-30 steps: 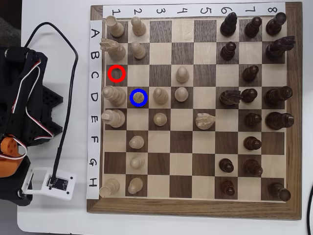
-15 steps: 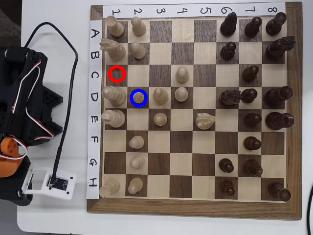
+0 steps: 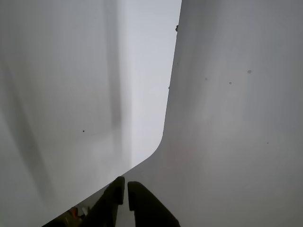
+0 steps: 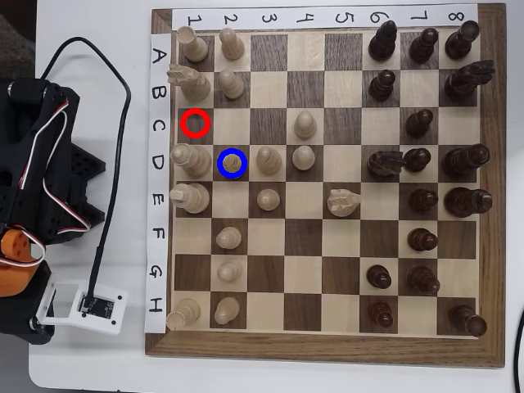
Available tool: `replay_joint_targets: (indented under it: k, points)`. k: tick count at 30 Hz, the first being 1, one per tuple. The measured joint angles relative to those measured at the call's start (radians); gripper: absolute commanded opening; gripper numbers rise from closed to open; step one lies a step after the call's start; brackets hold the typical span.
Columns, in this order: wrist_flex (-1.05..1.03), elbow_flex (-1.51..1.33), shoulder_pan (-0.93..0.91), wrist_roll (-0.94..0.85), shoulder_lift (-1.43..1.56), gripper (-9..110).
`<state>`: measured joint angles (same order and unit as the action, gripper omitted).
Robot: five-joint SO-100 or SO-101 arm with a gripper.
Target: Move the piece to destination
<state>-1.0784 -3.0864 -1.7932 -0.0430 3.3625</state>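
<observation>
already the piece (image 4: 233, 163) sits inside the blue-ringed destination (image 4: 220, 153) near the chessboard's left edge, rightward of my parked arm; the claw (image 3: 126, 193) looks closed and empty in the wrist view.

16 light pieces (image 4: 305, 124); 16 dark pieces (image 4: 418, 123); one red ring (image 4: 196, 110); one blue ring (image 4: 220, 157); one chessboard (image 4: 323, 346).

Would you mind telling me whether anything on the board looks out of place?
Nothing stands out: no piece looks toppled or off the chessboard, and the small light piece stands inside the blue-ringed square.
</observation>
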Motion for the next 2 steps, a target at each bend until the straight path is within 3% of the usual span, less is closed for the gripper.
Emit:
replay_joint_targets:
  k: [2]
  points:
    - [0.0,0.0,0.0,0.0,0.0,0]
